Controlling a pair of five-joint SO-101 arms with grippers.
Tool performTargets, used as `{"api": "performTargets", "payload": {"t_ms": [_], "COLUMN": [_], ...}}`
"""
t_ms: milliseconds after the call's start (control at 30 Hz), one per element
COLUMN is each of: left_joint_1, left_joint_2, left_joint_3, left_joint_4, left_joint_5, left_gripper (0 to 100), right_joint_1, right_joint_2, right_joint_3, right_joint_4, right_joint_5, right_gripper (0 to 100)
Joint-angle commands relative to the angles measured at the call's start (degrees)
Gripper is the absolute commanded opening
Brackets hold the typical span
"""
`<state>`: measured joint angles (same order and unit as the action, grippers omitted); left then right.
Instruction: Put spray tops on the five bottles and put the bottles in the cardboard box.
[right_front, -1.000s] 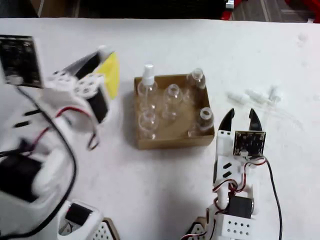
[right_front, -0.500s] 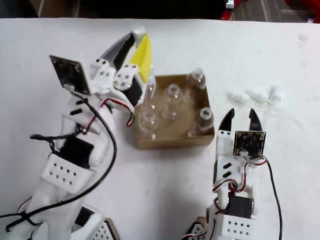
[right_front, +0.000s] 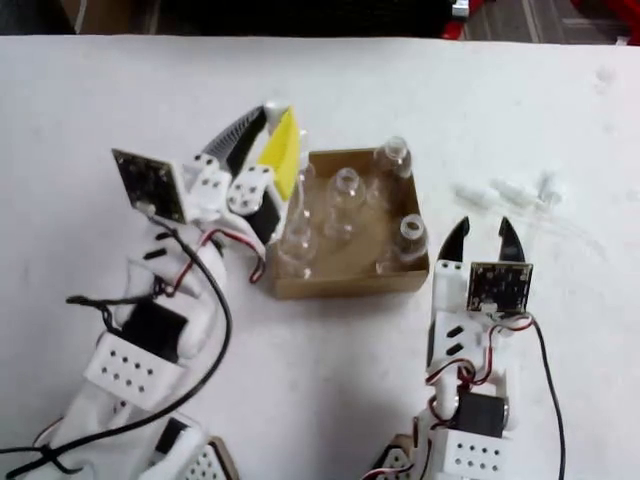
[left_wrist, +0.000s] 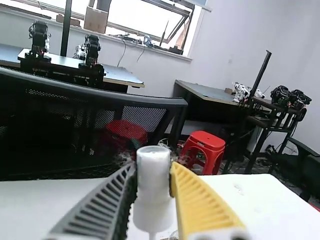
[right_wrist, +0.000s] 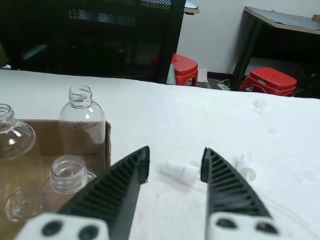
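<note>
- Step in hand, as judged: seating the second spray top, with the first already on its bottle (right_front: 300, 188), which stands in the far-left corner of the cardboard box (right_front: 345, 283).
- The left gripper (right_front: 275, 125) sits over that corner. Its dark and yellow fingers pinch the white spray top between them, at their tips.
- Keep the top upright and in line with the bottle neck. A tilted top is likely to jam or tip the light bottle.
- Press straight down. Avoid side load, since the neighbouring bottles stand close by and the box can slide on the table (right_front: 330, 380).
- Release only once the top sits square, then lift clear vertically.
- The right gripper (right_front: 478, 232) rests just beside the near-right corner of the box, fingers spread, holding nothing. The loose spray tops (right_front: 512, 190) lie just beyond it, well placed for the next pick.
- Count, bottles: five, all standing in the box. One is partly hidden by the left gripper.
- Count, open necks: four.
- Count, spray tops: one in the left gripper, one on the far-left bottle, and at least three loose on the table. They lie too close together for an exact count.
- Count, boxes: one.
</note>
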<state>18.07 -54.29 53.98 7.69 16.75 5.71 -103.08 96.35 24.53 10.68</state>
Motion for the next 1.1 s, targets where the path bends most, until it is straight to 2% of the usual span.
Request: {"api": "performTargets", "payload": {"t_ms": [0,233,400,500,700,867,1067], "left_joint_1": [0.75,0.84,0.22,1.54,5.14,4.79,4.79], "left_joint_2": [-1.71,-2.15,-2.15,-2.15,-5.76,-11.47,-12.26], "left_joint_3": [1.49,2.37,-0.70,-2.99,-4.48,-0.53,4.57], "left_joint_4": [-1.93,-2.02,-9.49,-7.38,-0.44,0.26,-0.26], "left_joint_5": [0.62,0.79,0.44,-1.93,-1.85,-1.93,-1.93], "left_gripper": [2,2,2,2,2,2,2], "right_joint_1": [0.84,0.84,0.84,0.84,0.92,0.92,0.92], "right_joint_2": [-0.04,-0.04,-0.04,-0.04,-0.04,-0.04,-0.04], "right_joint_3": [0.53,0.53,0.53,0.53,0.53,0.53,0.53], "right_joint_4": [-1.36,-1.36,-1.36,-1.36,-1.36,-1.36,-1.36], "right_joint_5": [-0.09,-0.09,-0.09,-0.09,-0.09,-0.09,-0.09], "right_gripper": [14.9,14.9,14.9,14.9,14.9,14.9,14.9]}}
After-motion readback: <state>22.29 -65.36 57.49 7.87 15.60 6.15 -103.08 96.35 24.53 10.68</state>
